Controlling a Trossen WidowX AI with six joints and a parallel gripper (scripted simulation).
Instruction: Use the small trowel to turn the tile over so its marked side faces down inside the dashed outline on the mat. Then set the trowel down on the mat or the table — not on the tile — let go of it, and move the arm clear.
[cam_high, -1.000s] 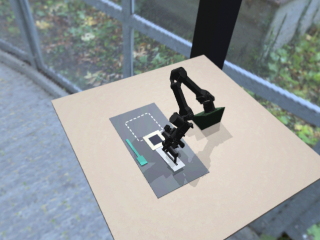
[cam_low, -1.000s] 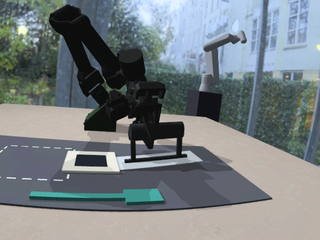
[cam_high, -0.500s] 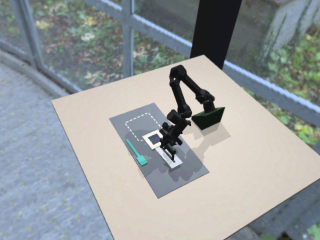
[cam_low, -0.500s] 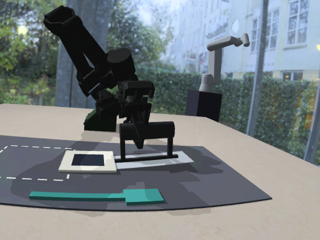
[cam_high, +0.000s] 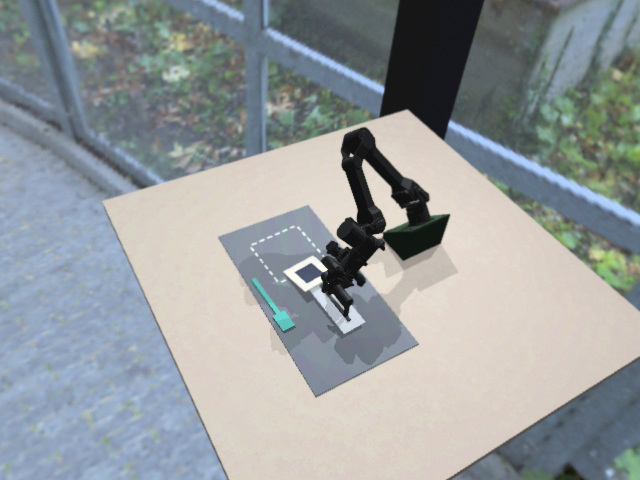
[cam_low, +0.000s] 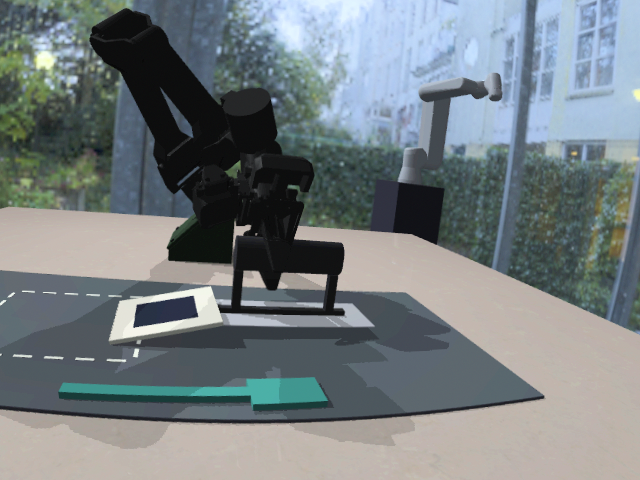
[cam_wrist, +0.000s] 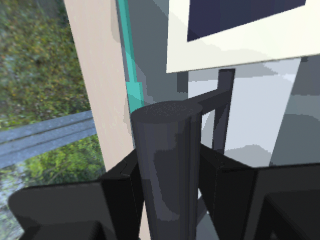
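1. The tile (cam_high: 309, 272) (cam_low: 166, 312) (cam_wrist: 230, 52), marked face up, overlaps the near end of the dashed outline (cam_high: 296, 226) (cam_low: 116, 360), its edge away from the outline raised
2. The jaws pinch the handle of the small trowel (cam_high: 353, 326) (cam_low: 320, 255) (cam_wrist: 167, 150); the gripper (cam_high: 338, 294) (cam_low: 271, 284) (cam_wrist: 166, 144) stands beyond the tile from the outline
3. The blade's long axis points through the tile towards the outline, so the turn should probably lift and roll that way

Tile (cam_high: 292, 274) (cam_low: 124, 321) (cam_wrist: 240, 55) blocking trowel blade's (cam_high: 353, 325) (cam_low: 354, 319) (cam_wrist: 255, 117) front edge
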